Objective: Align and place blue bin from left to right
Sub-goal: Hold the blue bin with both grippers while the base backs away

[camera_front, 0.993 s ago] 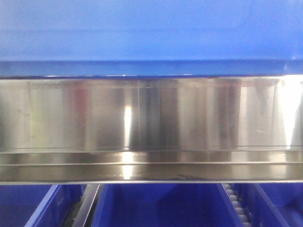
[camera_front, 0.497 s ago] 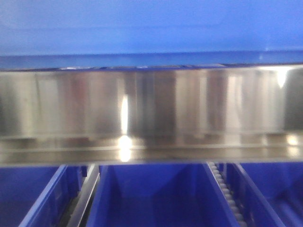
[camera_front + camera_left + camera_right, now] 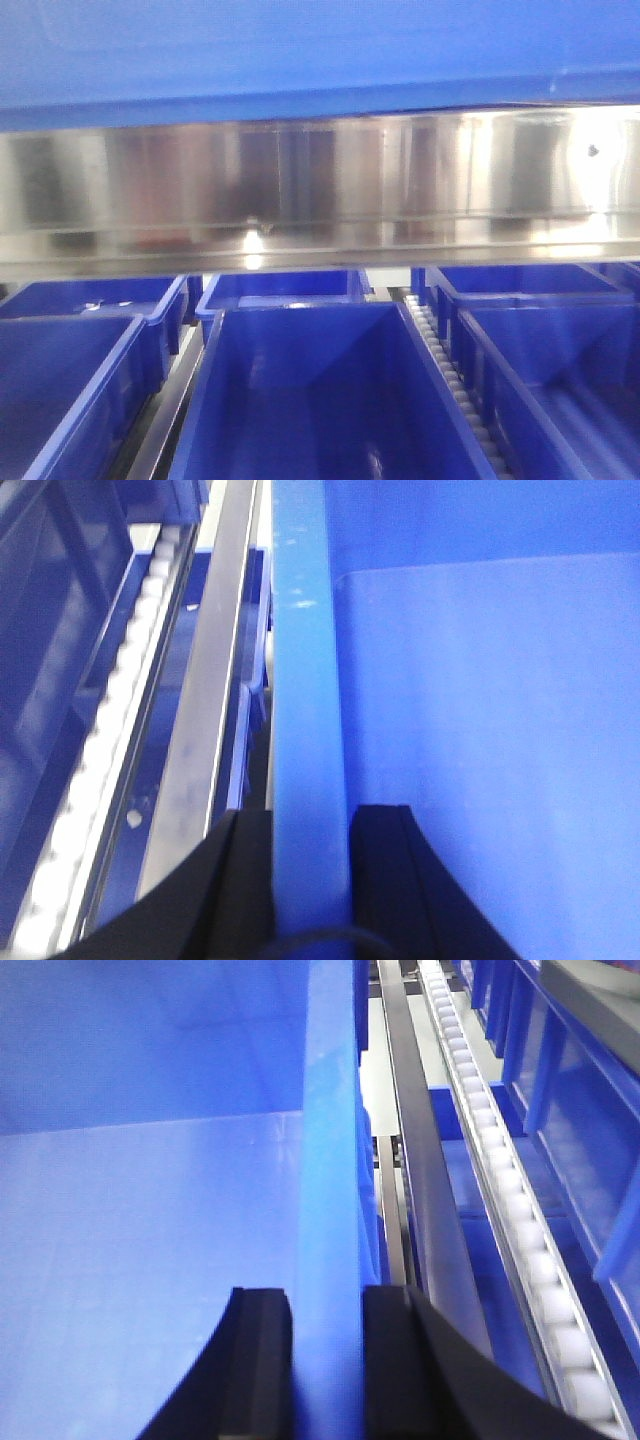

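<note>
Stainless shelf beam (image 3: 320,190) spans the front view. Rows of stored blue crates (image 3: 310,390) sit below it, beside a roller track (image 3: 510,1200). The blue bin (image 3: 480,710) is held between both arms, with the left gripper (image 3: 312,818) and the right gripper (image 3: 326,1298) each pinching a side-wall rim.

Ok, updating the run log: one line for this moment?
left pincer: shut on blue bin wall; right pincer: shut on opposite wall; roller track: alongside

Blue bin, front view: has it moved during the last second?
Cannot tell. The blue bin and the steel rail under it both sit higher in frame, still adjoining, so the camera probably shifted.
</note>
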Tool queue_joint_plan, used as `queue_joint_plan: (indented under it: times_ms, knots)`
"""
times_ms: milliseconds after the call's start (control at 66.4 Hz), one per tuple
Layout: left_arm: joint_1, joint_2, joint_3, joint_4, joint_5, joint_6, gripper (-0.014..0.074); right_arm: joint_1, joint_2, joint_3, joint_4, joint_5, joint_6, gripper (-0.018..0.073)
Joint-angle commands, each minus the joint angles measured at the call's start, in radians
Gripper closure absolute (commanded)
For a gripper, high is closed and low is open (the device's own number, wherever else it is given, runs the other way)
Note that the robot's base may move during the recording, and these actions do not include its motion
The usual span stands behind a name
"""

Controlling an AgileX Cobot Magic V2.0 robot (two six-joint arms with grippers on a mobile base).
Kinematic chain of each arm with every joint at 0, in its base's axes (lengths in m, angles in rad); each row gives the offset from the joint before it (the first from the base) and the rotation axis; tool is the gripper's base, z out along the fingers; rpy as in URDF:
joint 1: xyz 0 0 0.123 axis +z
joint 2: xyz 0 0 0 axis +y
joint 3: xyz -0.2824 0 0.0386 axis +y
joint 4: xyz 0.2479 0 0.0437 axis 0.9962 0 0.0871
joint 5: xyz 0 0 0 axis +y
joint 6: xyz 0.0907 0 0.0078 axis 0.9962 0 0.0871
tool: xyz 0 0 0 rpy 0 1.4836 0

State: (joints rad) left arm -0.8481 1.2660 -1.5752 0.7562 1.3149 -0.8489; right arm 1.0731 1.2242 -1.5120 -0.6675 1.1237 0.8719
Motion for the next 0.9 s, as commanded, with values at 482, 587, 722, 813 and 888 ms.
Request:
queue_joint_plan:
  times_ms: [482,587,722,813,888]
  knots:
    - [-0.012,0.001,-0.017,-0.030,-0.094,0.007,0.0707,0.017,-0.003,-0.009,0.009,-0.220,-0.012,0.0639]
    - [-0.012,0.001,-0.017,-0.030,-0.094,0.007,0.0707,0.017,-0.003,-0.009,0.009,-0.220,-0.012,0.0639]
    - [-0.012,0.001,-0.017,-0.030,-0.094,0.007,0.0707,0.017,-0.003,-0.009,0.009,-0.220,-0.012,0.0639]
    - [-0.012,0.001,-0.017,-0.030,-0.094,0.007,0.0707,0.017,-0.003,-0.009,0.009,-0.220,-0.012,0.0639]
    - [-0.012,0.001,-0.017,-0.030,-0.094,0.007,0.0707,0.017,-0.003,-0.009,0.009,-0.220,-0.012,0.0639]
